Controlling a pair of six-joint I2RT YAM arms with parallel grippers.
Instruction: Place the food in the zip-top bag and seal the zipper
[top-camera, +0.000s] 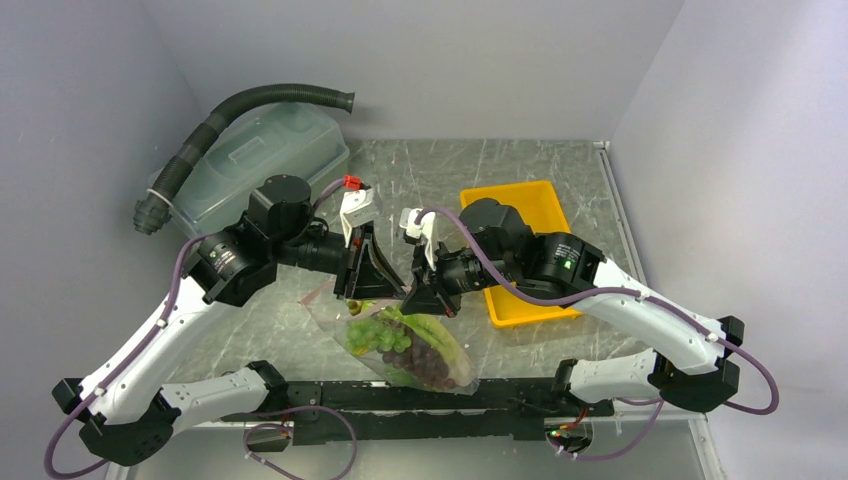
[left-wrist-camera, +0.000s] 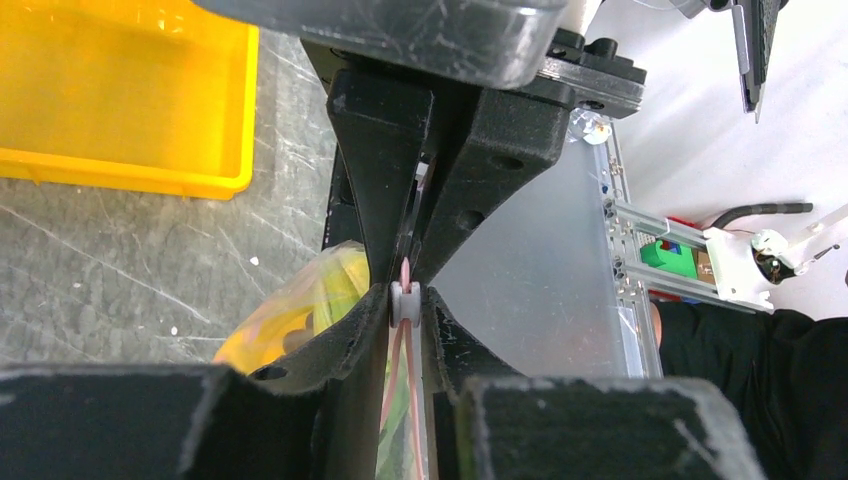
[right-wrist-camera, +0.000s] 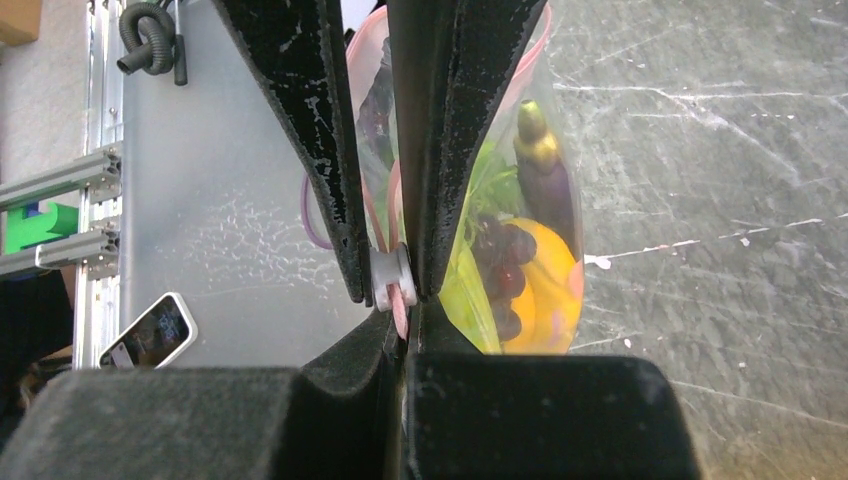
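My left gripper (left-wrist-camera: 405, 300) and right gripper (right-wrist-camera: 403, 320) are showing matt black plastic fingers (right-wrist-camera: 300, 120), rough-grained and chipping pale along the edges. The zip-top bag (top-camera: 325, 318) is appearing as clear, glossy film, creasing softly. Its zipper (left-wrist-camera: 405, 272) is reading as smooth pale pink plastic carrying a small grey slider (right-wrist-camera: 388, 280). The food (right-wrist-camera: 540, 290) is looking smooth and waxy. The table (right-wrist-camera: 720, 200) is presenting a dull, grey marble-patterned surface with white veins. The tray (left-wrist-camera: 120, 100) is gleaming as smooth yellow plastic.
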